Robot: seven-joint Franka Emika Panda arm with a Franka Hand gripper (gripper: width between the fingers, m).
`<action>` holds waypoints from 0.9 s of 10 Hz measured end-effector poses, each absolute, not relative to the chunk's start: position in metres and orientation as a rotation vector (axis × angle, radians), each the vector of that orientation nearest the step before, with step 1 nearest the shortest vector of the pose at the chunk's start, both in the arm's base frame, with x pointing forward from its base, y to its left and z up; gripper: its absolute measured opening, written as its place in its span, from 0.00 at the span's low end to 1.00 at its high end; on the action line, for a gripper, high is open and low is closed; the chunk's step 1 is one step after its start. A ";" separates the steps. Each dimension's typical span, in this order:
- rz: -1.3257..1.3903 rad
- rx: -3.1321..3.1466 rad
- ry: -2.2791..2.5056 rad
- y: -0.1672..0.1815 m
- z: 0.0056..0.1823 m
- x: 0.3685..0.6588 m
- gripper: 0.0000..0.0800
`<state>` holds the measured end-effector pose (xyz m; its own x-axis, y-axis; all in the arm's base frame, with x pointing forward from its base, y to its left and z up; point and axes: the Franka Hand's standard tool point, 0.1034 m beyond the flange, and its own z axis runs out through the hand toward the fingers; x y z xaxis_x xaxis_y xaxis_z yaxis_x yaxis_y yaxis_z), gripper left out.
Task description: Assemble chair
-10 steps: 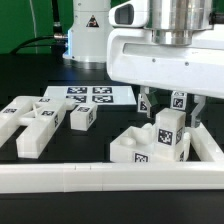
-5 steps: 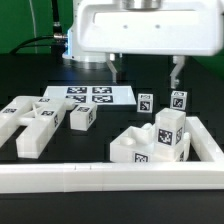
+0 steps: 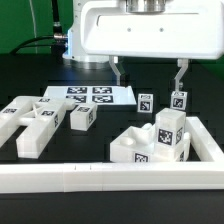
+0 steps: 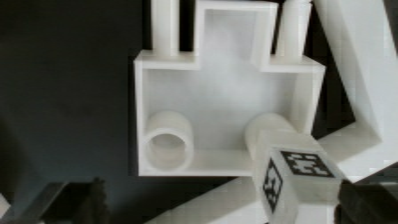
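The chair's seat (image 3: pixel 128 150), bearing one tagged upright piece (image 3: pixel 168 128), is sitting at the exterior view's right in the corner of the L-shaped rail (image 3: pixel 90 178), while loose parts (image 3: pixel 35 125) are lying unjoined at the exterior view's left, so much assembly is seemingly remaining, and the gripper (image 3: pixel 150 85) is hovering above, spread wide and empty.

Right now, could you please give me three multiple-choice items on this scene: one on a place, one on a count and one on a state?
1. Where is the seat?
A. exterior view's left
B. inside the rail's corner, exterior view's right
C. lifted in the air

2. How many tags does the marker board carry?
A. two
B. four
C. six

3. How are the fingers?
A. open, empty
B. shut on the seat
C. shut, empty

Answers:
1. B, it rests on the table in that corner.
2. B, four tags show.
3. A, a wide gap with nothing between them.
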<state>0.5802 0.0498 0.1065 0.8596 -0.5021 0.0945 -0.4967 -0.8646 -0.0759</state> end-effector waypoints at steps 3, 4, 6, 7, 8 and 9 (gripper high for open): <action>-0.141 -3.045 0.643 0.011 0.099 0.518 0.81; -0.161 -3.060 0.612 -0.007 0.089 0.499 0.81; -0.138 -3.056 0.621 -0.001 0.090 0.502 0.81; -0.114 -3.056 0.623 -0.002 0.088 0.499 0.81; -0.099 -3.057 0.618 -0.002 0.088 0.498 0.81; -0.037 -3.057 0.615 -0.002 0.088 0.495 0.81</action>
